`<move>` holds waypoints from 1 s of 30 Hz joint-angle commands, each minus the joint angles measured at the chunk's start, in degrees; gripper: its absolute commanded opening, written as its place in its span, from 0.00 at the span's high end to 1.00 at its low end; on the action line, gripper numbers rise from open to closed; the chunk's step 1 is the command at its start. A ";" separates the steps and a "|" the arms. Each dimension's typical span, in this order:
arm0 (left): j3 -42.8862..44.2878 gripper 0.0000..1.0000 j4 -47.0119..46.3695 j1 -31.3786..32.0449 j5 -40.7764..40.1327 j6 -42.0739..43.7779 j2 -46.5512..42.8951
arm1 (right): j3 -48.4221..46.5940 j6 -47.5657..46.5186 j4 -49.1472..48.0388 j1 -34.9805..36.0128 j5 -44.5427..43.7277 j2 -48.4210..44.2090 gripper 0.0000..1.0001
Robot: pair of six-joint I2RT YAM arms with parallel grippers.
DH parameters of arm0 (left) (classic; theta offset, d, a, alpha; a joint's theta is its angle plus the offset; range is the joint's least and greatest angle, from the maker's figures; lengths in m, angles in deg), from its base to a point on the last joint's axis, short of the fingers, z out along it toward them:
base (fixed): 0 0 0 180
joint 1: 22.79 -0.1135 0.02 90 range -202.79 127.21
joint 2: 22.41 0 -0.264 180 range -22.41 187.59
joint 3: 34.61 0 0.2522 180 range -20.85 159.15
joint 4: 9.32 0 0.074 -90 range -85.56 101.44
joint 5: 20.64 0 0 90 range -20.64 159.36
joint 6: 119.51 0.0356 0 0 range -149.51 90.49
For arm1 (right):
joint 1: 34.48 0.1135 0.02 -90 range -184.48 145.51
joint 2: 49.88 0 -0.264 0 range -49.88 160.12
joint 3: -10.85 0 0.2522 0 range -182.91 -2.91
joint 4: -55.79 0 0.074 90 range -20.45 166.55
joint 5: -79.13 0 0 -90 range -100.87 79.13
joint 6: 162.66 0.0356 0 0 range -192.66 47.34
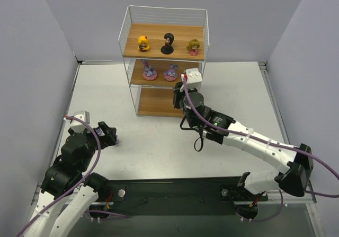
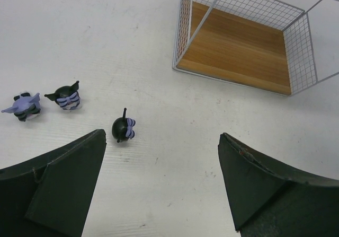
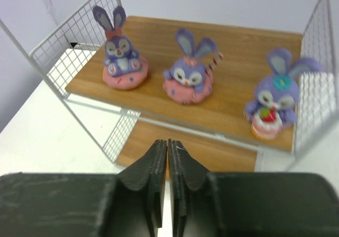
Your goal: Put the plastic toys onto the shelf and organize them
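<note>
Standing on shelf (image 3: pixel 238 56), three bunnies (image 3: pixel 188 78); beyond closed right end effector (image 3: pixel 168 144)

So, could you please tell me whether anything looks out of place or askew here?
Three small dark blue-purple figures sit scattered on the table, off the shelf, whose bottom board is bare. The dolls and bunnies stand upright in rows; nothing looks damaged.

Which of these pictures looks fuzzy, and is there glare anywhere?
Right wrist view: the bunny toys on the shelf look soft, the rightmost most. Left wrist view: the small dark toys are crisp, with faint shadows. Top view: even light, no obvious glare.
</note>
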 commanded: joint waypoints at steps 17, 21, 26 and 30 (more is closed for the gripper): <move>3.54 0.03 0.06 -0.58 -6.71 0.55 6.38 | 15.87 25.91 11.49 7.18 10.40 -7.03 0.20; 5.37 0.02 3.04 -0.75 -7.76 -0.68 5.51 | 9.47 20.29 1.99 12.56 12.95 7.82 0.19; 10.56 0.03 7.71 -0.66 -11.89 -1.30 3.40 | 0.32 11.51 -11.37 16.52 17.96 25.59 0.19; 15.92 0.03 10.26 -0.66 -11.02 0.64 1.81 | -3.64 5.53 -16.04 15.48 25.15 33.23 0.20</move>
